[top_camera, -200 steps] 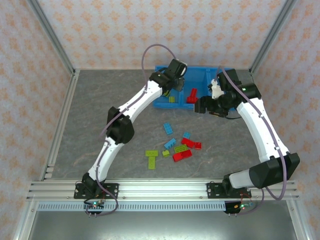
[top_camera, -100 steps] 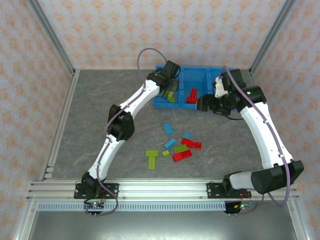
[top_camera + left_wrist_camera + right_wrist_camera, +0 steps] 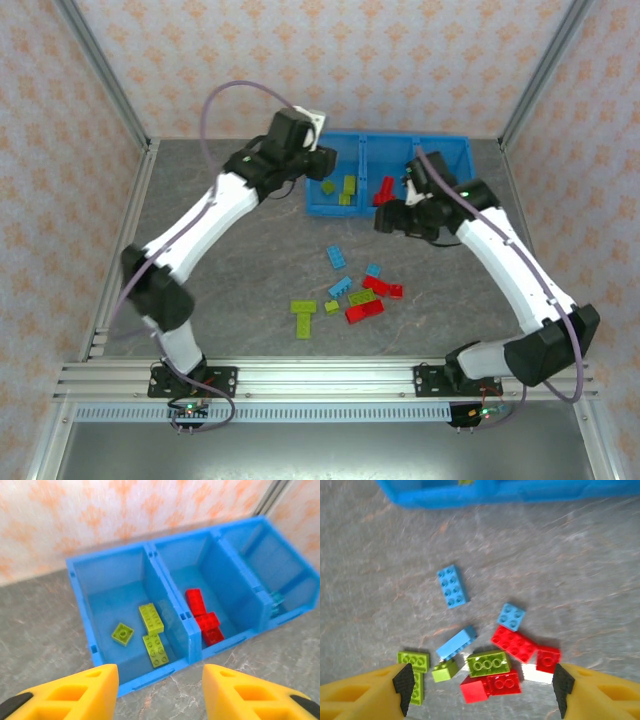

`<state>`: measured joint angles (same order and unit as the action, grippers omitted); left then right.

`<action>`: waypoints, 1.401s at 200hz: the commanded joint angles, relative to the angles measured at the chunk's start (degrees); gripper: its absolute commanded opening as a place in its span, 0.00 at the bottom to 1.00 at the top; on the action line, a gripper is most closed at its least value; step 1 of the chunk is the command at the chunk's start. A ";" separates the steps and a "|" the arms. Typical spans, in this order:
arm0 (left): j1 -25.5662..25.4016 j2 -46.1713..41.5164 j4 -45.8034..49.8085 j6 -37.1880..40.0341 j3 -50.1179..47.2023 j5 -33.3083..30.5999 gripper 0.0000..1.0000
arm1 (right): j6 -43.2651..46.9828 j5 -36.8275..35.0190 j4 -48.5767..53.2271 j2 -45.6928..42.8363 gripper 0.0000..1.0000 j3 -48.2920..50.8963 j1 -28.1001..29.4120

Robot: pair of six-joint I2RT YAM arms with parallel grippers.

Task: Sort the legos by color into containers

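"Left gripper point(image 3: 160, 695): how do its fingers stand?" (Pupil)

"Apart, with nothing between them. It hangs near the left end of the bin point(image 3: 107, 556), on its near side. The right gripper point(image 3: 483, 690) is likewise spread wide and empty, above the loose legos on the table point(image 3: 580, 555)." (Tutor)

"And the bin?" (Pupil)

"It is one blue tray at the far side of the table, with three compartments in a row. The left one holds three yellow-green bricks point(image 3: 151, 618) lying flat. The middle one holds red bricks point(image 3: 202, 615) that touch one another. The right one shows a light blue piece point(image 3: 277, 600) by the near wall, mostly hidden." (Tutor)

"Where are the unsorted ones?" (Pupil)

"Mid-table, well apart from the bin. A long blue brick point(image 3: 452, 586) lies alone, nearest the bin. Nearer the arms is a cluster:
- a red block point(image 3: 514, 643)
- a green brick point(image 3: 488, 663) touching a second red block point(image 3: 490, 686)
- a tilted blue brick point(image 3: 456, 642)
- a small blue square point(image 3: 511, 616)
- a small red square point(image 3: 548, 659)
- a small green one point(image 3: 445, 670)

A green T-shaped pair point(image 3: 413, 660) lies at the cluster's left." (Tutor)
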<state>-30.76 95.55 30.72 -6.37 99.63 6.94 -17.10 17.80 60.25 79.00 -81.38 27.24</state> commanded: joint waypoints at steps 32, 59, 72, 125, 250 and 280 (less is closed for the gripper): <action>-0.50 -23.01 2.96 19.92 -20.34 5.06 0.53 | -5.13 -7.61 -10.83 14.05 0.75 1.12 13.04; -0.61 -30.19 8.13 26.15 -26.55 5.99 0.56 | -4.56 -11.13 -15.95 20.46 0.75 1.96 14.72; -0.66 -32.20 10.14 29.03 -28.57 7.65 0.58 | -3.85 -12.12 -17.99 23.09 0.75 2.53 15.11; -0.85 -34.52 7.96 29.40 -33.41 11.77 0.65 | -0.87 -11.84 -21.13 32.08 0.60 2.05 16.02; -1.06 -32.09 6.42 28.61 -33.28 12.74 0.66 | -2.40 -17.98 -20.02 23.13 0.32 4.34 16.00; -1.18 -31.95 4.89 27.22 -33.10 14.33 0.67 | -3.00 -22.06 -18.32 17.10 0.34 3.39 13.99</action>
<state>-31.53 63.26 38.24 21.52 66.41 19.35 -19.00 1.54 39.51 102.15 -76.86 42.87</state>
